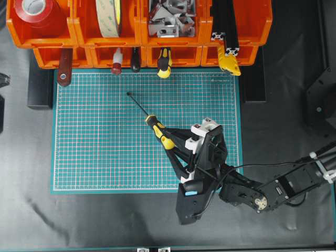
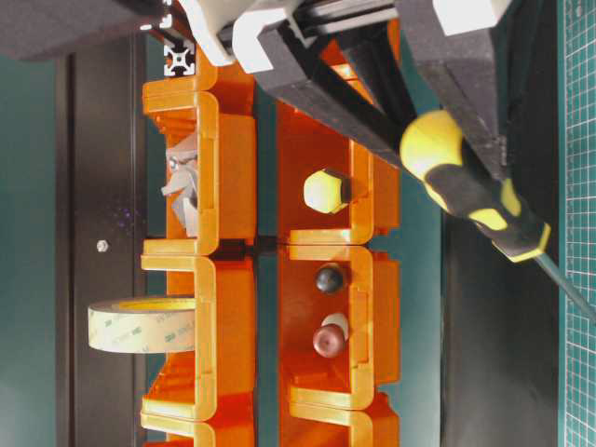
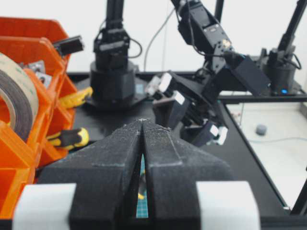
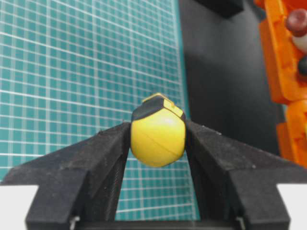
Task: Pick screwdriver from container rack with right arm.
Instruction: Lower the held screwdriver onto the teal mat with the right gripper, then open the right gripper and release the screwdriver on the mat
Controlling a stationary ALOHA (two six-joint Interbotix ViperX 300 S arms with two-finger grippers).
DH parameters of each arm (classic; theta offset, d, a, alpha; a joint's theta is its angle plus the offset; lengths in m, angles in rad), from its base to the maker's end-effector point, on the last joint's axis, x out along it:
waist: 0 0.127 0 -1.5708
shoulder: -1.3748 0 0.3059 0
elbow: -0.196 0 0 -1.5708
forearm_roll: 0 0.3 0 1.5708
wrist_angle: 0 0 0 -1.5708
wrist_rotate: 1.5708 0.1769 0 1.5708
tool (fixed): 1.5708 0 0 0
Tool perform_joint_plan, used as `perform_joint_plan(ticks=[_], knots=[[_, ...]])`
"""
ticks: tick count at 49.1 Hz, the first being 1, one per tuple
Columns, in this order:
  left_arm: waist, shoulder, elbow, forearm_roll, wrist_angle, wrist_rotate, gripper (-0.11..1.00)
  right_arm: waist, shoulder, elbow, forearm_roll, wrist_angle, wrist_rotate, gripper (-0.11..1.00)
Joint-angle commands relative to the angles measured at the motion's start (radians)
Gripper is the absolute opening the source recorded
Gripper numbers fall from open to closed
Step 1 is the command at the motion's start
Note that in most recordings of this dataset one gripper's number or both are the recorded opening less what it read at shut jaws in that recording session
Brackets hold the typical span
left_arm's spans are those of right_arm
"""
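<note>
The screwdriver (image 1: 160, 132), with a yellow-and-black striped handle and a thin dark shaft, lies out over the green cutting mat (image 1: 105, 147), well clear of the orange container rack (image 1: 205, 52). My right gripper (image 1: 165, 139) is shut on its handle. In the right wrist view the fingers (image 4: 112, 148) clamp the yellow handle end (image 4: 158, 136) from both sides. In the table-level view the handle (image 2: 466, 182) is raised and the shaft slopes down toward the mat. My left gripper (image 3: 143, 122) is shut and empty, and its fingertips just show at the left edge of the overhead view.
The rack's lower row holds a stubby yellow-and-black tool (image 1: 164, 62), a red-handled tool (image 1: 116, 62), and a brown handle (image 1: 65, 65). The upper bins hold a red tape roll (image 1: 39, 13), a tan tape roll (image 1: 107, 16), metal brackets (image 1: 170, 21), and a black extrusion (image 1: 226, 26).
</note>
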Motion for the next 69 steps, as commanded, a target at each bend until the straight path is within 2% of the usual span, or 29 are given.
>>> perform_joint_plan(ticks=[1, 17, 37, 45, 50, 55, 69], knots=[[0.003, 0.014, -0.028, 0.003, -0.006, -0.002, 0.0, -0.002, -0.031, -0.009, -0.009, -0.031, 0.005, 0.38], [0.002, 0.011, -0.029, 0.003, 0.035, -0.005, 0.0, -0.008, -0.018, -0.009, 0.0, -0.127, 0.005, 0.37], [0.002, 0.006, -0.031, 0.003, 0.035, -0.005, 0.0, -0.008, -0.006, -0.009, 0.021, -0.155, 0.008, 0.37], [0.002, 0.006, -0.031, 0.003, 0.035, -0.005, 0.0, -0.008, 0.002, -0.014, 0.029, -0.16, 0.008, 0.64], [0.002, 0.006, -0.031, 0.003, 0.035, -0.006, 0.0, -0.008, 0.006, -0.015, 0.034, -0.156, 0.008, 0.76], [0.002, 0.006, -0.031, 0.003, 0.035, -0.006, 0.0, -0.008, 0.009, -0.015, 0.035, -0.156, 0.008, 0.8], [0.002, 0.006, -0.031, 0.003, 0.035, -0.006, 0.0, -0.008, 0.008, -0.012, 0.037, -0.152, 0.009, 0.81]])
